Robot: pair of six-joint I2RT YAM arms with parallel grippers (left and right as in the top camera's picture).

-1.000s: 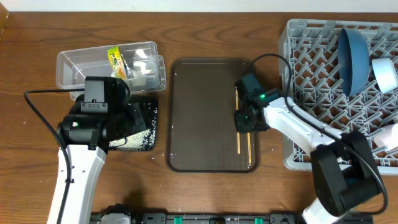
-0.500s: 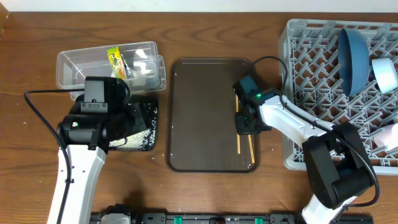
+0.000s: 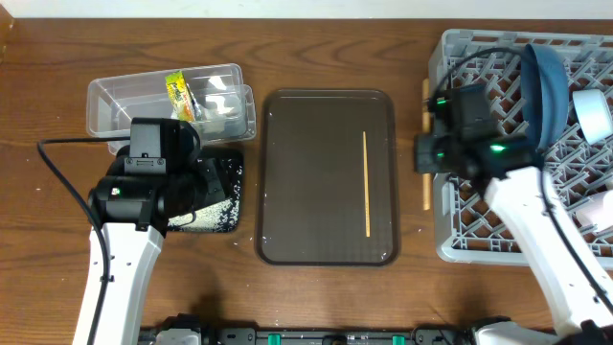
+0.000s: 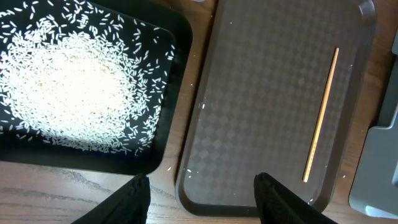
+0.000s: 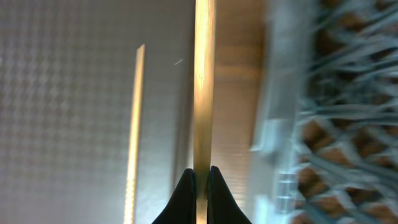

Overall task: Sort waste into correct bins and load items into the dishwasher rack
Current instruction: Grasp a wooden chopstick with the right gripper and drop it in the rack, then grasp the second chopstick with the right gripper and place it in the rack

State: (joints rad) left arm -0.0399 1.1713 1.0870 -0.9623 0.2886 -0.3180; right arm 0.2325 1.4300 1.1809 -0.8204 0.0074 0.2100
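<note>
My right gripper (image 3: 427,153) is shut on one wooden chopstick (image 3: 426,144), held above the gap between the brown tray and the grey dishwasher rack (image 3: 450,244); the wrist view shows it pinched between the fingertips (image 5: 200,177). The other chopstick (image 3: 366,184) lies on the brown tray and also shows in the left wrist view (image 4: 321,115). The blue bowl (image 3: 544,91) stands in the rack, with a white bowl (image 3: 594,113) beside it. My left gripper (image 4: 200,199) is open and empty over the black tray of rice grains (image 4: 74,87). The clear tub (image 3: 168,96) holds the yellow-green wrapper (image 3: 178,94) and white tissue (image 3: 222,105).
The brown serving tray (image 3: 316,230) lies in the middle between the bins and the rack. A few rice grains lie loose on the table by the black tray (image 3: 230,216). A pinkish cup (image 3: 601,213) shows at the rack's right edge.
My right gripper has lifted one chopstick off the brown tray and carried it right, to the rack's left edge. One chopstick stays on the tray. The left arm has not moved.
</note>
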